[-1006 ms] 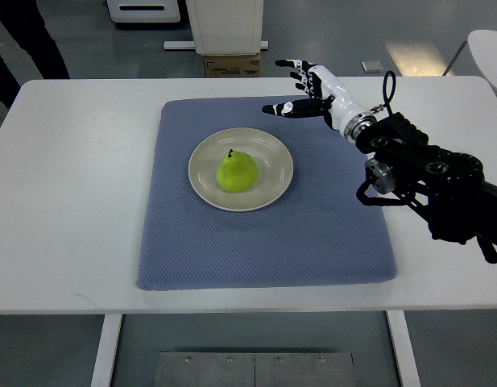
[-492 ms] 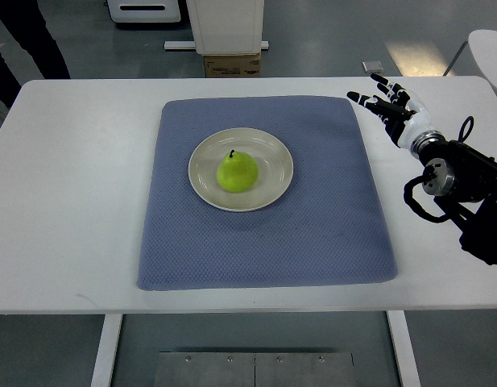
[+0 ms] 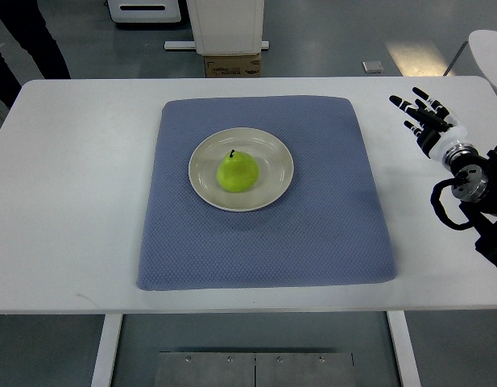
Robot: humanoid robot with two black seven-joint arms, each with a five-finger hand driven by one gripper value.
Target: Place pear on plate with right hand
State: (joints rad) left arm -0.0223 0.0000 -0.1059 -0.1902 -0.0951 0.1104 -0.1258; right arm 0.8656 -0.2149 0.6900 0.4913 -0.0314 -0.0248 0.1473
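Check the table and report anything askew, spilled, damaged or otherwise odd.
Nothing stands out. The pear sits on the plate, stem up, and the plate lies on the blue mat. The right hand is off the mat near the table's right edge, fingers spread and empty.

Scene evenly and brightly lit, light diffuse, from overhead. White table (image 3: 63, 201) rendered near-white, without blown-out glare. Soft faint shadow cast under plate (image 3: 268, 193) rim onto blue mat (image 3: 312, 234); weave of mat resolved sharply. Small highlight seen on pear (image 3: 237, 171) skin. Bright patch of light seen on floor (image 3: 413, 56) at upper right. Right hand (image 3: 428, 117) rendered crisp, no motion blur noted. Focus held across whole frame; slight bowing of table edges noted.
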